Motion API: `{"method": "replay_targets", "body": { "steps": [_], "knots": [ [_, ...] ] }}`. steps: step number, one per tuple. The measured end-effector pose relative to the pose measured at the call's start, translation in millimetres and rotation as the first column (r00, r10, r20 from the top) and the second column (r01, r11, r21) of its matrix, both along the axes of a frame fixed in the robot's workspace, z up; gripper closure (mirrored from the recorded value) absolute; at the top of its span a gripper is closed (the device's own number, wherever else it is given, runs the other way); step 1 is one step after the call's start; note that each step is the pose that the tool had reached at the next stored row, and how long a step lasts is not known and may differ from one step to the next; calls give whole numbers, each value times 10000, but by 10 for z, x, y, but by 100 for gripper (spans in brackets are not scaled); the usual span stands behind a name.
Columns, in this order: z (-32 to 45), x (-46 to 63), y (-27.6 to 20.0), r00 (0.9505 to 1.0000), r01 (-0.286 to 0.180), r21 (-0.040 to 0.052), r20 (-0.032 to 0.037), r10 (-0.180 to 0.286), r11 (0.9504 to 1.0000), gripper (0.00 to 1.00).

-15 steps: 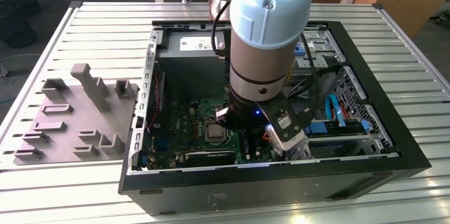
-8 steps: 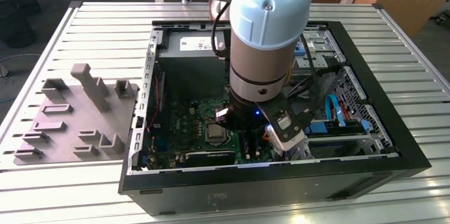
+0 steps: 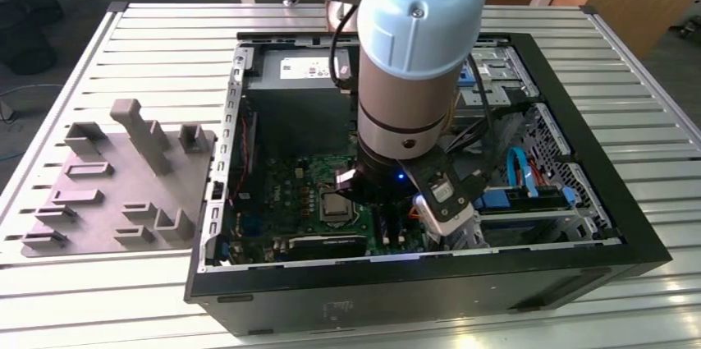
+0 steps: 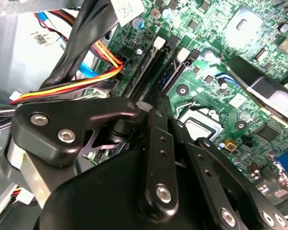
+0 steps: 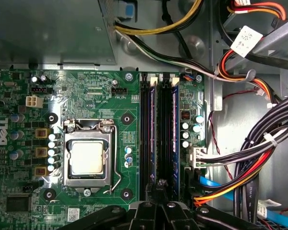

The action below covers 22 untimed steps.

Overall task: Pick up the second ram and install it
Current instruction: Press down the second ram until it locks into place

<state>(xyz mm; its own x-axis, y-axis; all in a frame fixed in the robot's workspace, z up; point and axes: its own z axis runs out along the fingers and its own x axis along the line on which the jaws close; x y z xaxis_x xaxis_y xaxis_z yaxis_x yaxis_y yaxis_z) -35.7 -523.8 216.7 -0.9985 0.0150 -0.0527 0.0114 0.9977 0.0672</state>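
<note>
Now end effector (image 5: 159, 184) hovers over motherboard slots (image 5: 161, 134).

Slatted metal table (image 3: 131, 300) bearing an open black computer case (image 3: 438, 283) beside a grey plastic tray (image 3: 121, 193).

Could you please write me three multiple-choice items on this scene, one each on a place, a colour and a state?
1. Where is the gripper?
A. On the floor.
B. In the case, over the slots.
C. Beside the case.

2. What colour is the motherboard?
A. Red.
B. Green.
C. White.

3. How is the case?
A. Side open.
B. Closed.
C. Wrapped in foil.

Answers:
1. B, since the first wrist view shows the gripper just above the slots.
2. B, since the board is green in both wrist views.
3. A, since the exterior view shows the case's inside uncovered.
</note>
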Motion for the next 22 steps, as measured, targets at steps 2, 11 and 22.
{"method": "replay_targets", "body": {
  "steps": [2, 11, 22],
  "knots": [
    [-1, 0, 0, 10000, 0, -1, -1, 0, 10000, 89],
    [85, 0, 1, 10000, -1, -1, 1, 1, 10000, 89],
    [251, 0, 1, 10000, 0, 0, 2, 0, 10000, 89]
  ]
}}
